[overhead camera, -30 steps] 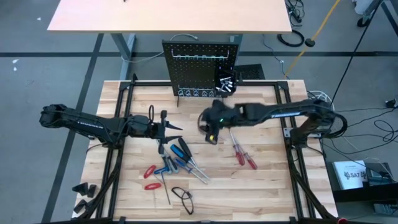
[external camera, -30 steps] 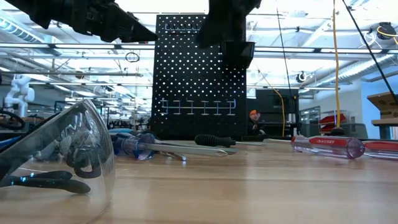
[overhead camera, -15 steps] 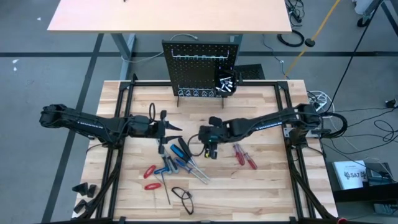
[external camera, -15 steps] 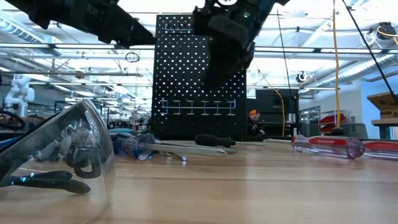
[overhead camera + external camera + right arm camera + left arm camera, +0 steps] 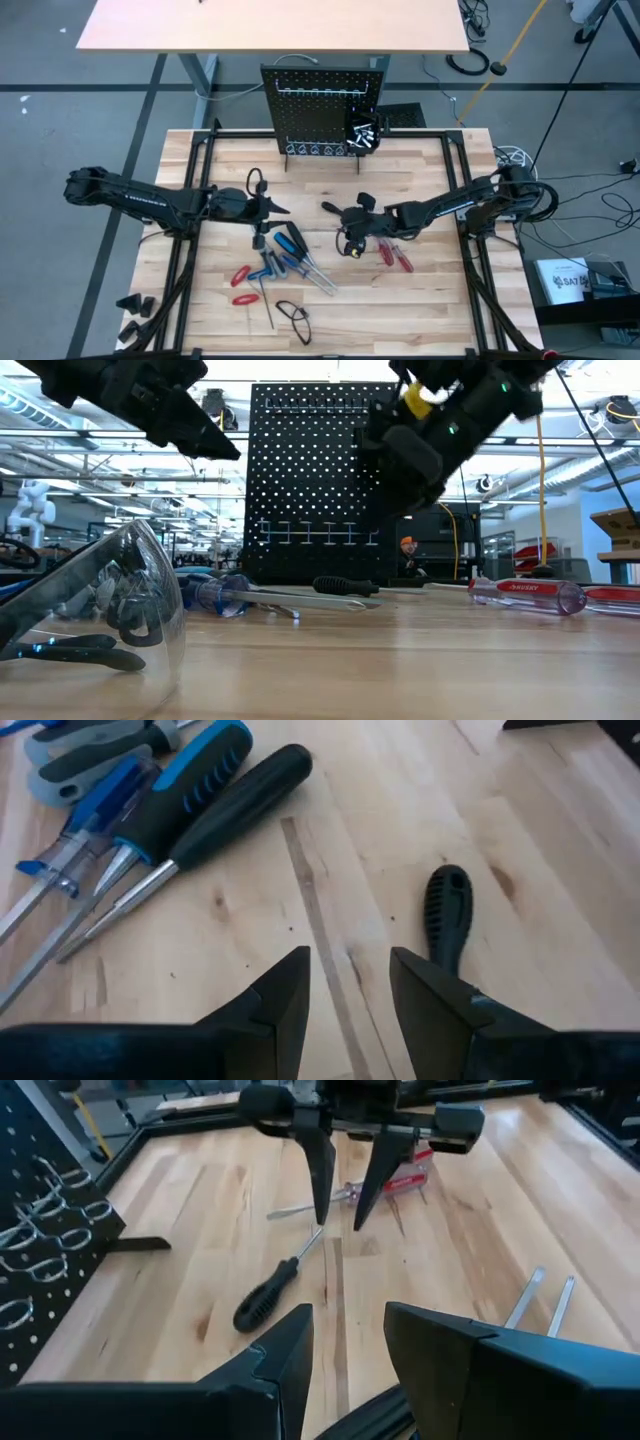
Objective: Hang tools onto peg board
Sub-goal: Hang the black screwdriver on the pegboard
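My right gripper (image 5: 345,225) hangs open over the table's middle, fingers pointing down (image 5: 345,1210), just above a small black-handled screwdriver (image 5: 268,1295) (image 5: 447,915) that lies flat on the wood. My left gripper (image 5: 268,207) (image 5: 345,1330) waits open to its left, above the table. Blue- and black-handled screwdrivers (image 5: 290,250) (image 5: 190,790) and red-handled tools (image 5: 240,275) lie in a heap near the left gripper. Two red-handled screwdrivers (image 5: 392,250) lie beside the right arm. The black peg board (image 5: 322,105) stands at the far edge, its bin (image 5: 362,135) holding silver bits.
Clear safety glasses (image 5: 295,318) (image 5: 110,600) lie near the table's near edge. A black metal frame (image 5: 200,150) runs around the tabletop. Bare wood (image 5: 400,170) lies between the grippers and the peg board.
My right gripper has come down from high over the table's middle, moving toward the near and right edges and tipping, and now hangs low over the small black screwdriver. My left gripper has dipped a little. No tool has moved.
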`<state>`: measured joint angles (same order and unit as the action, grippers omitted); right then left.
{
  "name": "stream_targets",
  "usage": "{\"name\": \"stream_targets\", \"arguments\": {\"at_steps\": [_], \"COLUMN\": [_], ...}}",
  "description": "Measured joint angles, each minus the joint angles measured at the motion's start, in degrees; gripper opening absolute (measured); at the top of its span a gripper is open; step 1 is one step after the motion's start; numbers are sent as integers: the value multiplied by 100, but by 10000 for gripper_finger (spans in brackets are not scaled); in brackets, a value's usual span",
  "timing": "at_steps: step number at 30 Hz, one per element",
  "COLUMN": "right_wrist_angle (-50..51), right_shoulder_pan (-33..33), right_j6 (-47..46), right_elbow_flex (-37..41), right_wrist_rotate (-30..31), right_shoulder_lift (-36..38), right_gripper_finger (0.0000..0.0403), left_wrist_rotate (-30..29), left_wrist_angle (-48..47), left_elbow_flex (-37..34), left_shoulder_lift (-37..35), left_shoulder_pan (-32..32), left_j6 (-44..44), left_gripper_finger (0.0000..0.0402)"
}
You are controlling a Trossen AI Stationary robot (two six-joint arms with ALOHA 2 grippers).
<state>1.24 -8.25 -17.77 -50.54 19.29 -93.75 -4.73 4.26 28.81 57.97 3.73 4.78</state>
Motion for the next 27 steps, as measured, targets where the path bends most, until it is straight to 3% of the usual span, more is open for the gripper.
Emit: {"name": "stream_targets", "arguments": {"at_steps": [4,11,17,27], "right_wrist_angle": [-434,-411,-416,-969], "right_shoulder_pan": [52,482,775,973], "right_j6": [74,-228,-43,95], "right_elbow_flex": [268,257,249,249], "right_wrist_rotate": [15,69,-9,-329], "right_shoulder_lift": [-1,-7,-72,-998], "right_gripper_finger": [132,132,132,159], "left_wrist_rotate": [0,185,336,512], "left_wrist_angle": [8,688,716,726], "left_elbow_flex": [-10,-10,-10,-10], "left_shoulder_lift": [201,667,964,977], "left_shoulder_pan": [0,0,-34,-271], "left_j6": [12,302,317,306], "left_gripper_finger": [134,134,134,134]}}
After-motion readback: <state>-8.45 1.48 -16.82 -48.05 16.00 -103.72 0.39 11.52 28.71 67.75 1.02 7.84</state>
